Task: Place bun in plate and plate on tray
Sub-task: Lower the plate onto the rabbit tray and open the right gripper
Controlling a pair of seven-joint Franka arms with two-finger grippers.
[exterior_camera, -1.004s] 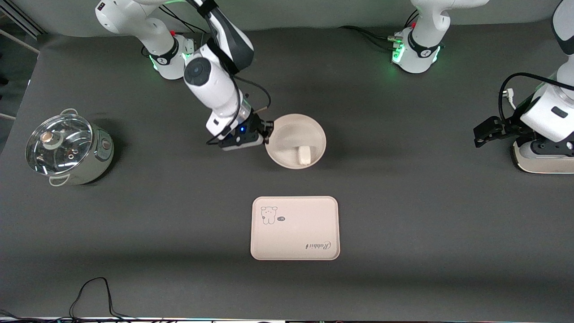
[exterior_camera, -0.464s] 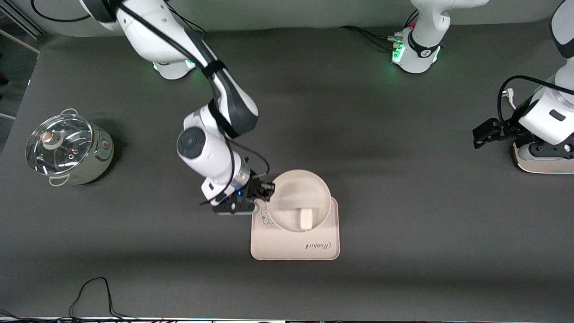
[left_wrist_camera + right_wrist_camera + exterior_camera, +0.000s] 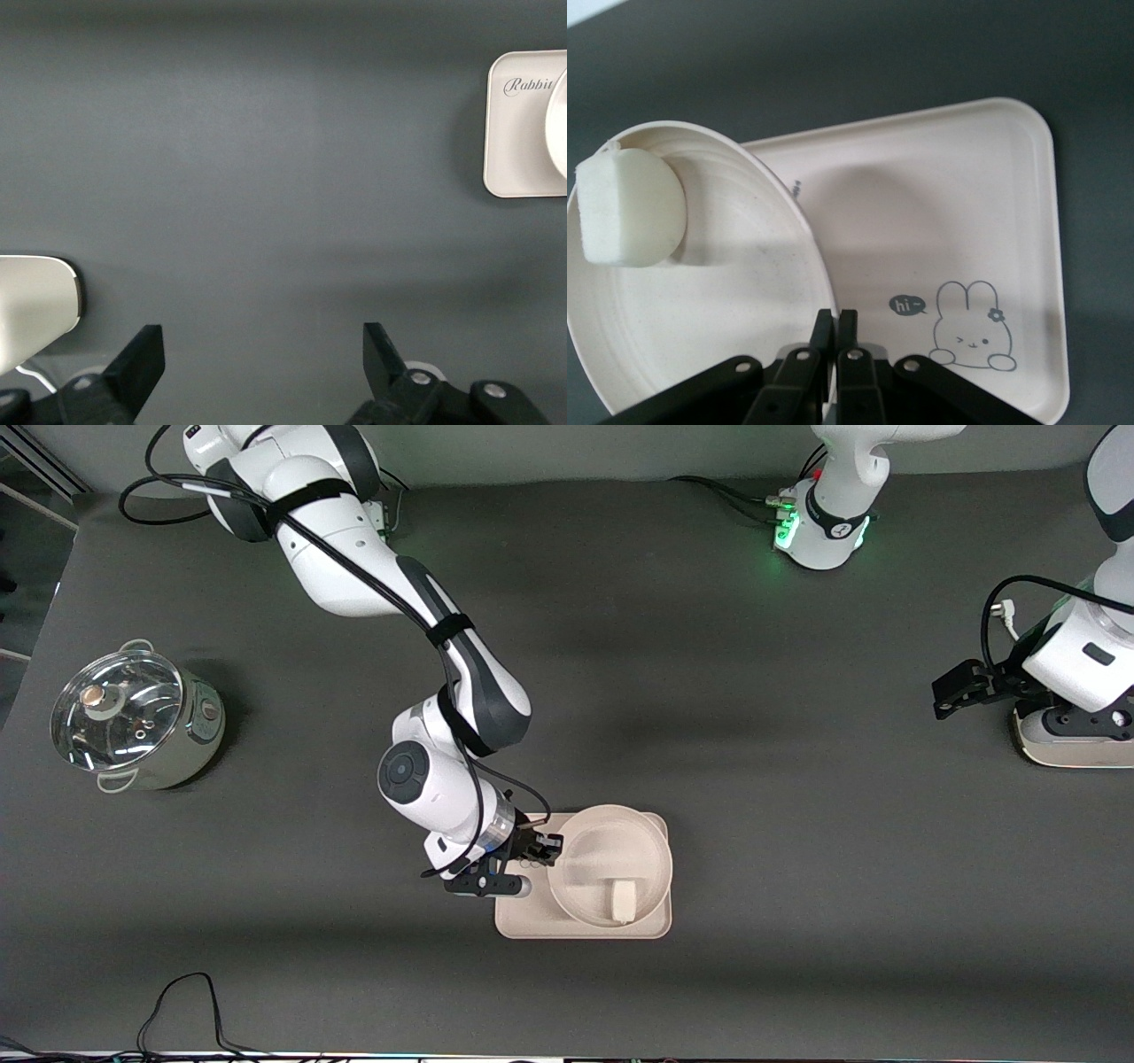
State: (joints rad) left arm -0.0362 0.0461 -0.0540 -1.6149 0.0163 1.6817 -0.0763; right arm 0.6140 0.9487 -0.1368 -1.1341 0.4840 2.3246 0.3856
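Observation:
The round cream plate is over the rectangular cream tray, tilted, with the off-white bun lying in it against its rim. My right gripper is shut on the plate's rim at the side toward the right arm's end. In the right wrist view the plate, the bun and the tray with its animal drawing show, and the gripper pinches the rim. My left gripper is open and empty, waiting at the left arm's end of the table; its fingers show wide apart.
A cream pot with a glass lid stands at the right arm's end of the table. A cream object lies under the left arm. A black cable lies at the table's near edge.
My right gripper has carried the plate with the bun from the table's middle toward the front camera, and it is now over the tray. The left arm has barely moved.

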